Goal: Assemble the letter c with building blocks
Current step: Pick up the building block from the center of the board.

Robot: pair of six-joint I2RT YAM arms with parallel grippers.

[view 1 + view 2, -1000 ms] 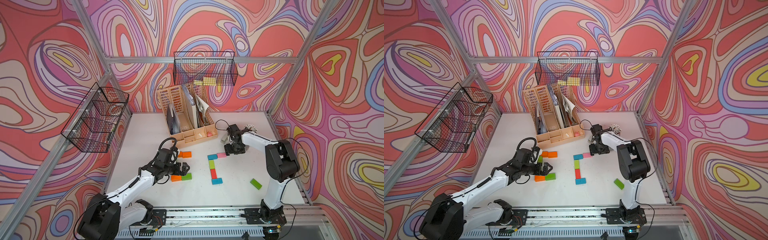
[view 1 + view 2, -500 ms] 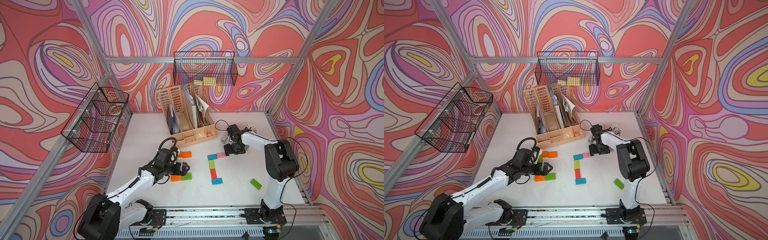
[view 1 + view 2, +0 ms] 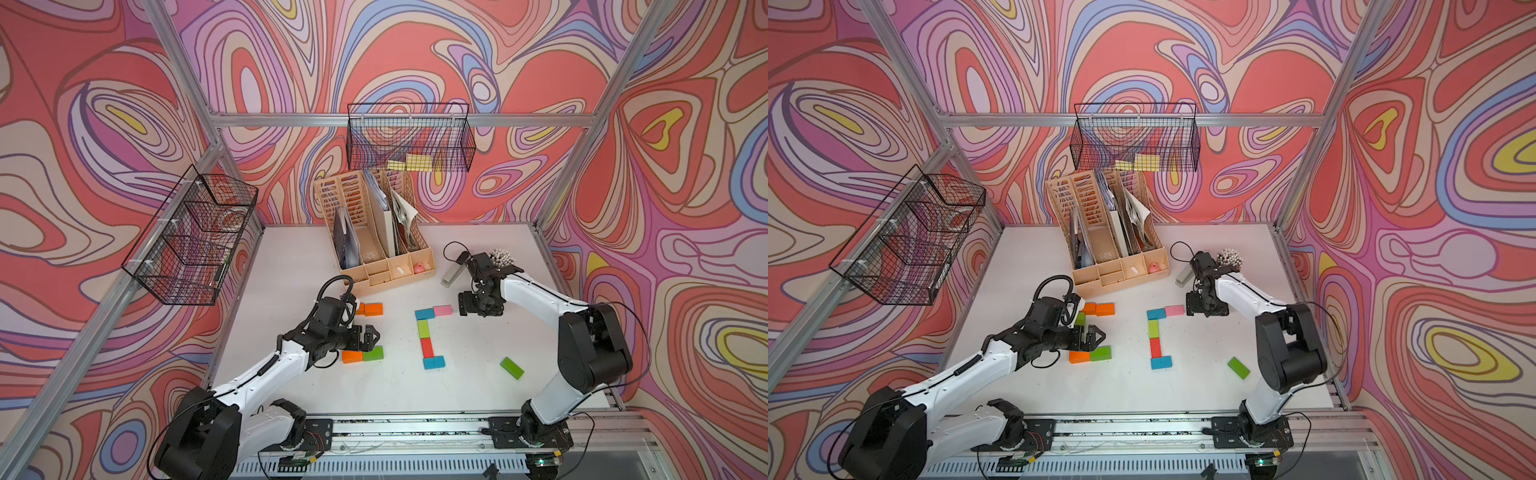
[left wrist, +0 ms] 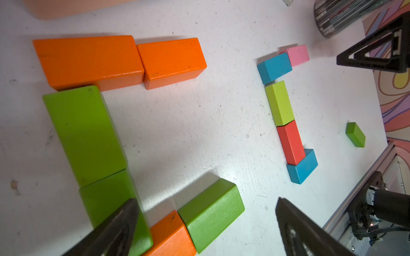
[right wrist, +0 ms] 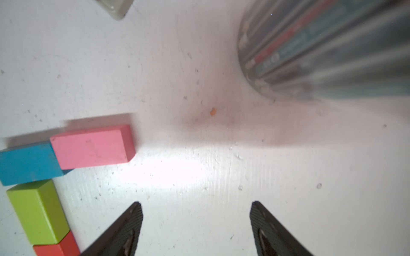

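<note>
Two groups of building blocks lie on the white table. In the middle, a blue block, a pink block, a lime block, a red block and another blue block form an angular C. To its left lie two orange blocks, two green blocks, and an orange and green pair. My left gripper hovers open over that pair. My right gripper stands open and holds nothing, just right of the pink block.
A loose green block lies at the front right. A beige file organizer stands at the back. A stapler and a pen cup sit behind the right gripper. Wire baskets hang on the walls.
The right gripper's jaws have spread slightly wider. The left arm and all blocks stay where they were.
</note>
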